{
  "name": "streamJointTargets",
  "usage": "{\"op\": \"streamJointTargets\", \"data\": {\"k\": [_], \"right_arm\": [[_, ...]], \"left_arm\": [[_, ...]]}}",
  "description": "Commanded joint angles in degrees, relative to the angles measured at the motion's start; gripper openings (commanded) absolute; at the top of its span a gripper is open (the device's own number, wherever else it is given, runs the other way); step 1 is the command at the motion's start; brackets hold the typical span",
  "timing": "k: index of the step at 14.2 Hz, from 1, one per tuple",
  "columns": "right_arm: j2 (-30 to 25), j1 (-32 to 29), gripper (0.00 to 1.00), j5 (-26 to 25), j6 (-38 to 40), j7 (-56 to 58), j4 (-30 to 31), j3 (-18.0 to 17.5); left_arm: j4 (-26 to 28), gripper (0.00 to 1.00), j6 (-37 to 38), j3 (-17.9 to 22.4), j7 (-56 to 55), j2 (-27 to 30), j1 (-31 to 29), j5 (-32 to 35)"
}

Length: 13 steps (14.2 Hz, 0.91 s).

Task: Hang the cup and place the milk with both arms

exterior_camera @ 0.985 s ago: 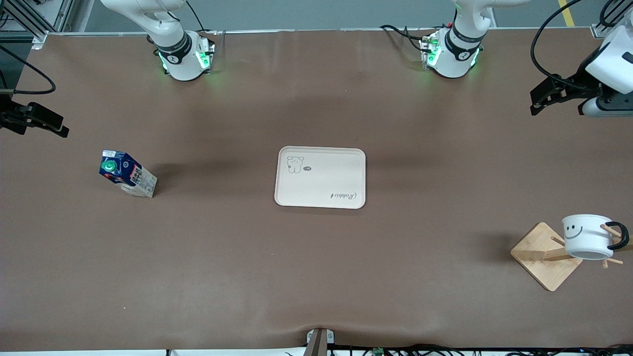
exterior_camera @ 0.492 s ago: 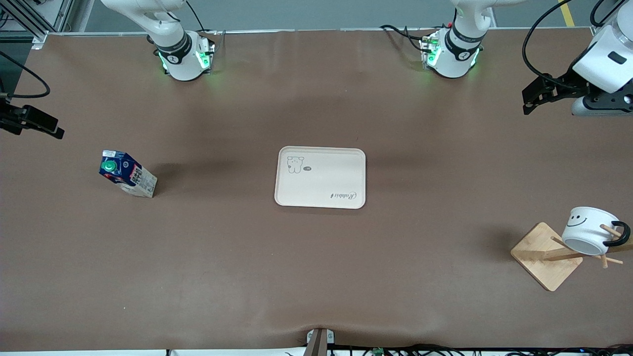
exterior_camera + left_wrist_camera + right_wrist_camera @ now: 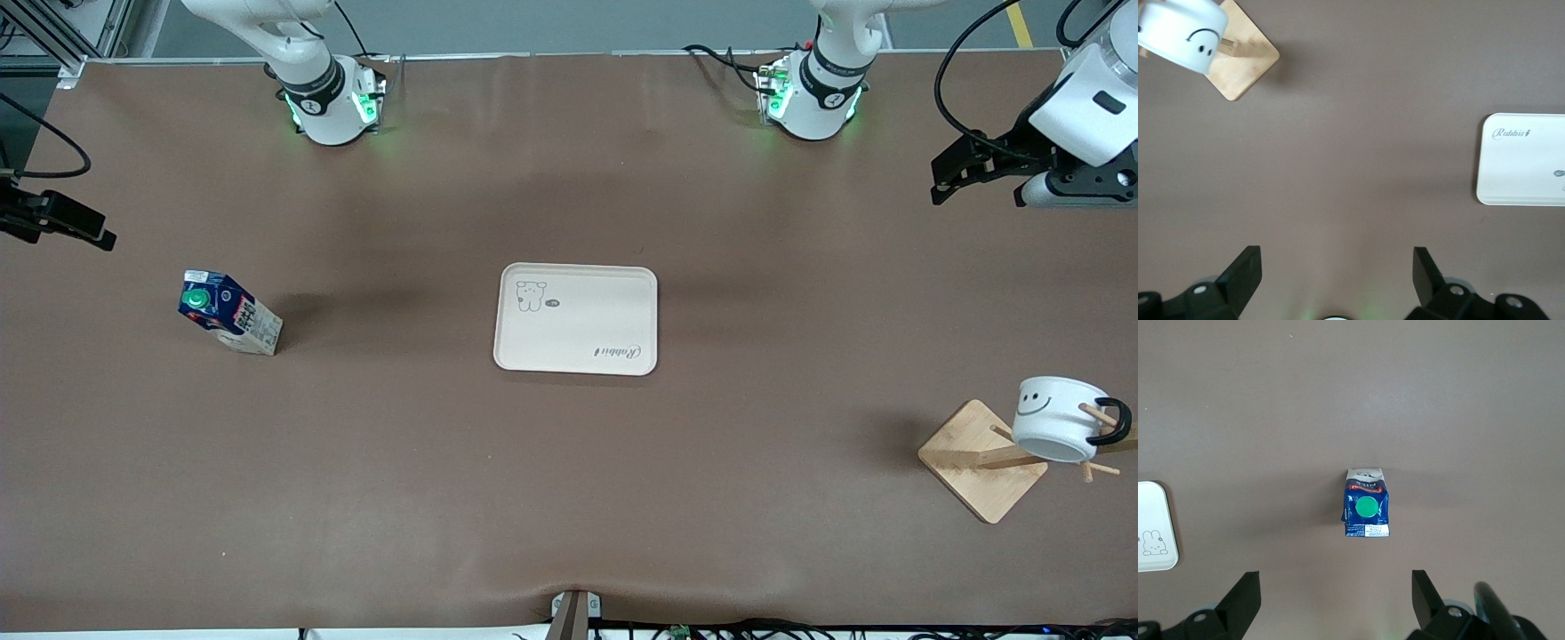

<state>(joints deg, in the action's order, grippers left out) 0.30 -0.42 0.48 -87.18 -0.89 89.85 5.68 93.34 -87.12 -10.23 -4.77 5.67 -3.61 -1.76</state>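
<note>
The white cup (image 3: 1056, 428) with the smiley face hangs by its black handle on a peg of the wooden rack (image 3: 973, 460) near the left arm's end of the table; both also show in the left wrist view, the cup (image 3: 1181, 37) and the rack's base (image 3: 1248, 67). My left gripper (image 3: 942, 180) is open and empty, up over the table's left-arm end, well apart from the cup. The dark-blue milk carton (image 3: 228, 315) with a green cap stands toward the right arm's end and shows in the right wrist view (image 3: 1367, 510). My right gripper (image 3: 105, 238) is open and empty, up beside the carton, apart from it.
A white tray (image 3: 576, 318) with a rabbit drawing lies flat in the middle of the table; its edge shows in the left wrist view (image 3: 1525, 167) and the right wrist view (image 3: 1153, 533). Both arm bases glow green along the table's edge by the robots.
The cup has swung and tilted on its peg and hangs on the rack alone. My left gripper has shifted slightly sideways. My right gripper has shifted slightly outward.
</note>
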Motion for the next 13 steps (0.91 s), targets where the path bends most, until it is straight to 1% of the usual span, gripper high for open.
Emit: {"op": "streamJointTargets", "data": {"k": [1, 7, 10, 13], "right_arm": [[0.5, -0.8, 1.00, 0.1, 0.7, -0.8, -0.8, -0.5], [0.7, -0.9, 1.00, 0.1, 0.7, -0.8, -0.9, -0.5], [0.7, -0.9, 1.00, 0.1, 0.7, -0.8, -0.8, -0.5], [0.7, -1.2, 1.00, 0.1, 0.7, -0.8, -0.8, -0.5]], "left_arm": [[1.1, 1.00, -0.9, 0.0, -0.9, 1.0, -0.7, -1.1], [0.4, 1.00, -0.6, 0.2, -0.9, 0.6, -0.7, -0.3], [0.4, 1.00, -0.6, -0.1, -1.1, 0.6, -0.5, 1.8], [0.4, 1.00, -0.5, -0.4, -1.0, 0.6, -0.6, 1.8]]}}
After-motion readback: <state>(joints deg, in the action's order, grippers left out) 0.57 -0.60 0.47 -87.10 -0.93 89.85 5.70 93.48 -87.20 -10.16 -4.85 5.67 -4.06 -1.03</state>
